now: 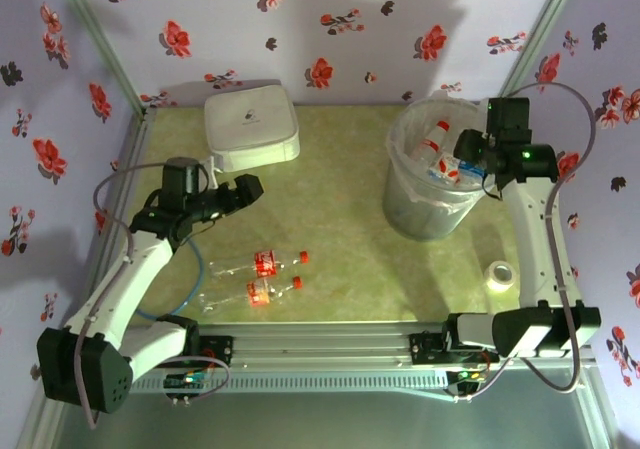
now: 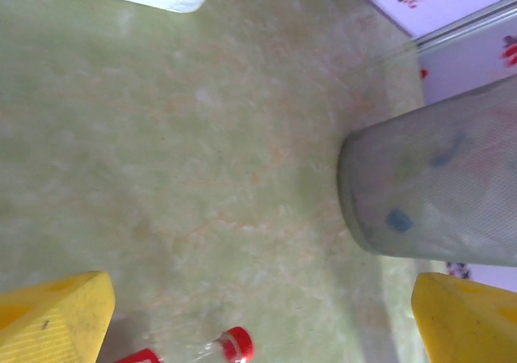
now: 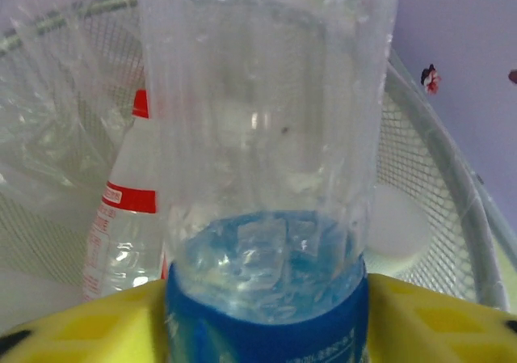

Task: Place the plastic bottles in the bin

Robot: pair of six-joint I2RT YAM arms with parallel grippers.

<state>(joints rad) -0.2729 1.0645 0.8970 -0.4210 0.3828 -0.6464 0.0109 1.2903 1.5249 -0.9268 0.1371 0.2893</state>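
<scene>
**A:** R arm status?
**B:** Right gripper (image 3: 266, 322) opening to release blue-label bottle (image 3: 266, 177), yellow fingers (image 3: 440, 318) either side of the label. Still over the bin's (image 1: 420, 214) opening.
**A:** Bin location, contents?
**B:** Far-right part of table (image 1: 350, 169), close to right edge. Inside: red-label bottle (image 3: 121, 225) plus others, count unclear.
**A:** L arm?
**B:** Left gripper (image 1: 245, 189) released, jaws wide apart, nothing between. Above table, left of centre.
**A:** Items still out?
**B:** Two, lying flat left of centre towards near edge: red-cap bottle (image 1: 262, 262), and second red-cap bottle (image 1: 258, 291) just beside it, nearer the edge. Caps point right.
**A:** Misc?
**B:** White box (image 1: 250, 124) at far edge; tape roll (image 1: 499, 274) by right edge.
</scene>
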